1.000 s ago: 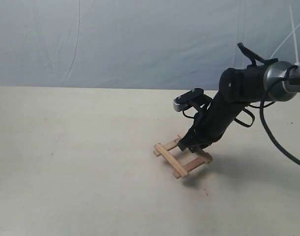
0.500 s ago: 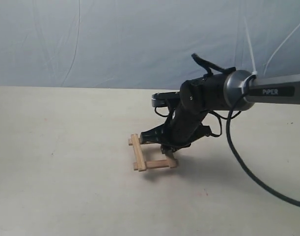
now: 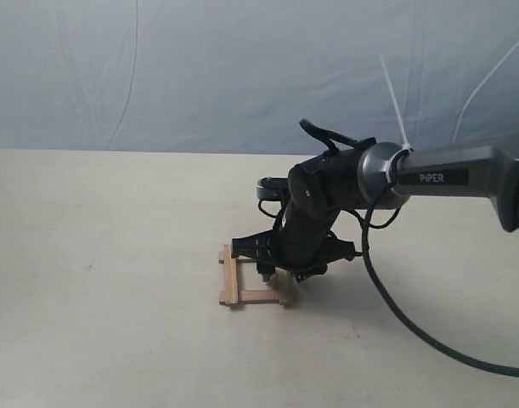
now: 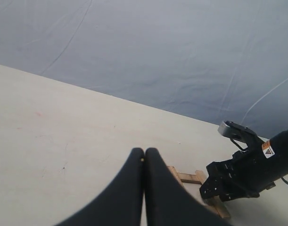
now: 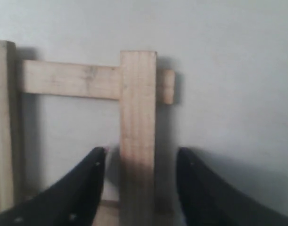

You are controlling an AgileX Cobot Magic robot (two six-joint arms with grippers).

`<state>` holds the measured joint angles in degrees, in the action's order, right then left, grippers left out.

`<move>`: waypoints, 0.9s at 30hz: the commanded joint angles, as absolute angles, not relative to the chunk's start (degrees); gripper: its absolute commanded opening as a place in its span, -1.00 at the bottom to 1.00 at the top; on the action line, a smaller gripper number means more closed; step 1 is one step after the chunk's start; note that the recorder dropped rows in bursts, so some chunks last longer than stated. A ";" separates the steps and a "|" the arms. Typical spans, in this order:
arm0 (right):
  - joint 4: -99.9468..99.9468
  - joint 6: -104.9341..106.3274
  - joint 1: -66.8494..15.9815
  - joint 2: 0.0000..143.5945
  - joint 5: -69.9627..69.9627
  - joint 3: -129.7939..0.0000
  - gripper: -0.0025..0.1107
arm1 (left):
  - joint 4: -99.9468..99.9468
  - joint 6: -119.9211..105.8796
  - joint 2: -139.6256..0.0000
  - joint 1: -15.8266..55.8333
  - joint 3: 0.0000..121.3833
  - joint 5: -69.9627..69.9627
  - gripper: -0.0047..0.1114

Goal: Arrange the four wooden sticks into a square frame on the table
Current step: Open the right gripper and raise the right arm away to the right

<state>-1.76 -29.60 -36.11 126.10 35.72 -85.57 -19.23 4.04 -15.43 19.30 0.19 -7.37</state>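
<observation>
Wood strips make up the square frame [image 3: 232, 276], which lies flat approx. mid-surface [image 3: 89, 340], well clear of every edge. Right tool [image 3: 276, 274] sits low over the frame's side toward the surface's right edge, jaws partly open and straddling one top stick [image 5: 138, 117]. Can't tell whether the pads touch it. That stick overlaps a cross stick [image 5: 68, 80] near its end. Left tool [image 4: 144, 162] hangs above the surface w/ jaws pressed together, holding nothing. Blue-grey cloth [image 3: 200, 76] backs the far edge.
</observation>
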 commanded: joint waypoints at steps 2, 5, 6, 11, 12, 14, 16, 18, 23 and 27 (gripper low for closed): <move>-3.57 -31.56 -35.97 122.65 36.49 -85.44 0.05 | -19.57 4.19 -15.64 19.01 0.00 -7.33 -0.92; -4.80 -31.43 -34.20 118.79 38.54 -85.44 -0.36 | -19.57 4.19 -15.64 19.01 0.00 -7.27 -0.92; -5.68 -30.24 -33.13 117.69 40.36 -85.44 -0.62 | -19.57 4.19 -15.64 19.01 0.00 -7.27 -0.92; -8.53 -21.27 -26.11 112.78 46.37 -80.42 -0.97 | -19.57 4.19 -15.64 19.01 0.00 -7.27 -0.92; -8.41 -20.18 -24.31 111.55 45.40 -78.04 -0.97 | -19.57 4.19 -15.64 19.01 0.00 -7.27 -0.92; -8.02 -18.12 -20.37 108.92 43.05 -73.17 -0.97 | -19.57 4.19 -15.64 19.01 0.00 -7.27 -0.92; -4.83 -13.08 -15.20 105.68 40.22 -67.44 -0.97 | -19.57 4.19 -15.64 19.01 0.00 -7.27 -0.92; 0.00 -5.53 -7.37 100.20 37.23 -59.91 -0.97 | -19.57 4.19 -15.64 19.01 0.00 -7.27 -0.92; 1.57 0.65 -0.31 87.57 29.29 -48.26 -0.97 | -19.57 4.19 -15.64 19.01 0.00 -7.27 -0.92; 2.50 0.00 0.49 75.67 20.04 -40.48 -0.97 | -19.57 4.19 -15.64 19.01 0.00 -7.27 -0.92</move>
